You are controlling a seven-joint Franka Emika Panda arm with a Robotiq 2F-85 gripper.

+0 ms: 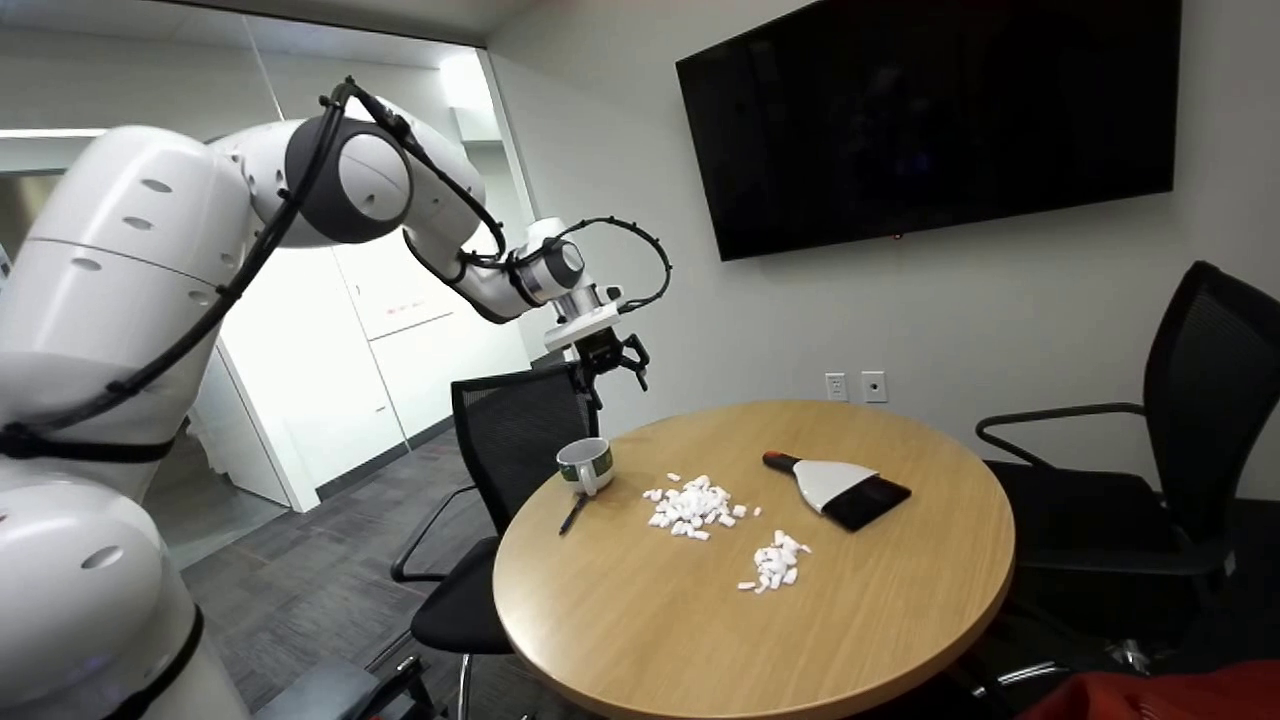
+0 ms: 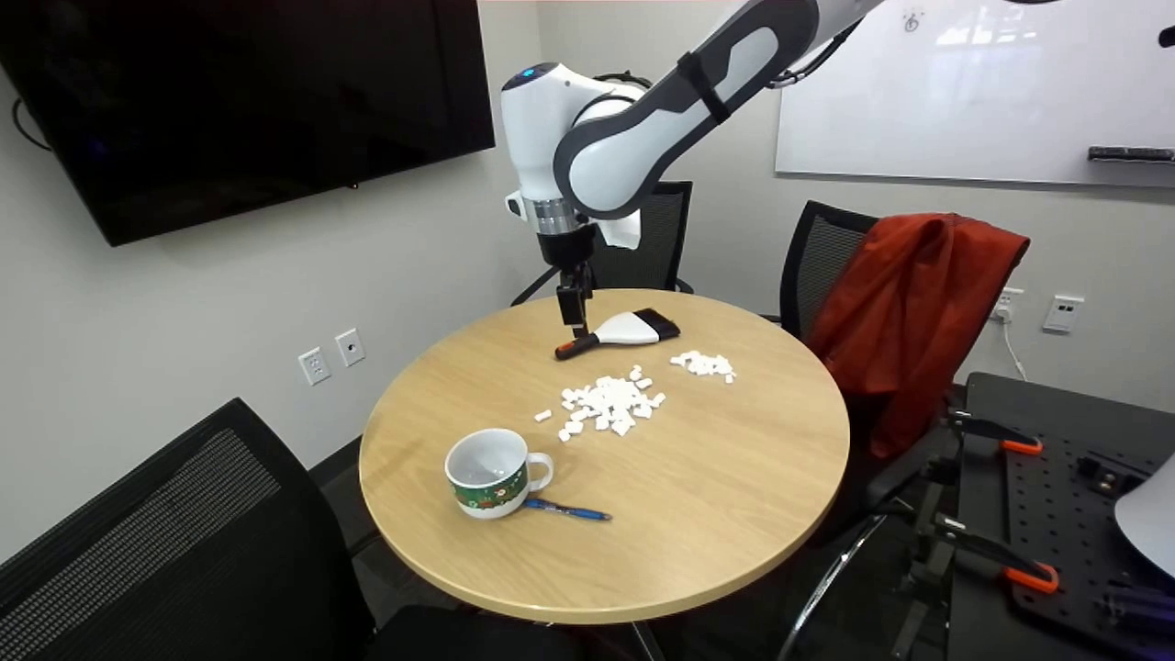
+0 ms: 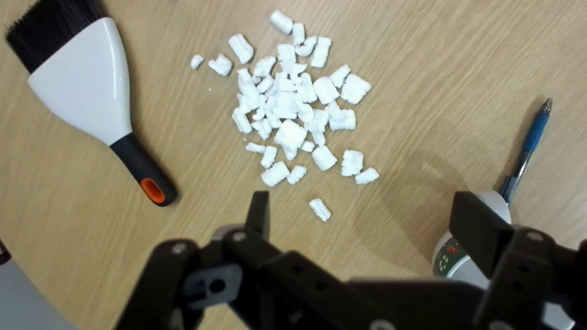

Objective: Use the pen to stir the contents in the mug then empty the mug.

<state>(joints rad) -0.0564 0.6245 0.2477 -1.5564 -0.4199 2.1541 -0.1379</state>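
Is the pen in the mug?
No, in an exterior view the pen lies on the table beside the mug.

1. I'm seeing a white mug (image 2: pixel 489 494) wearing a green floral band.
2. The ballpoint pen (image 3: pixel 526 152) is showing a blue grip.
3. The pellets (image 3: pixel 286 103) are showing plain white.
4. The hand brush (image 3: pixel 87 82) is pairing a white body with black bristles and an orange-accented black handle.

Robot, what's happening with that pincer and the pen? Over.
Pincer open, empty. Pen lying on table. Mug close beside one end, possibly in the way.
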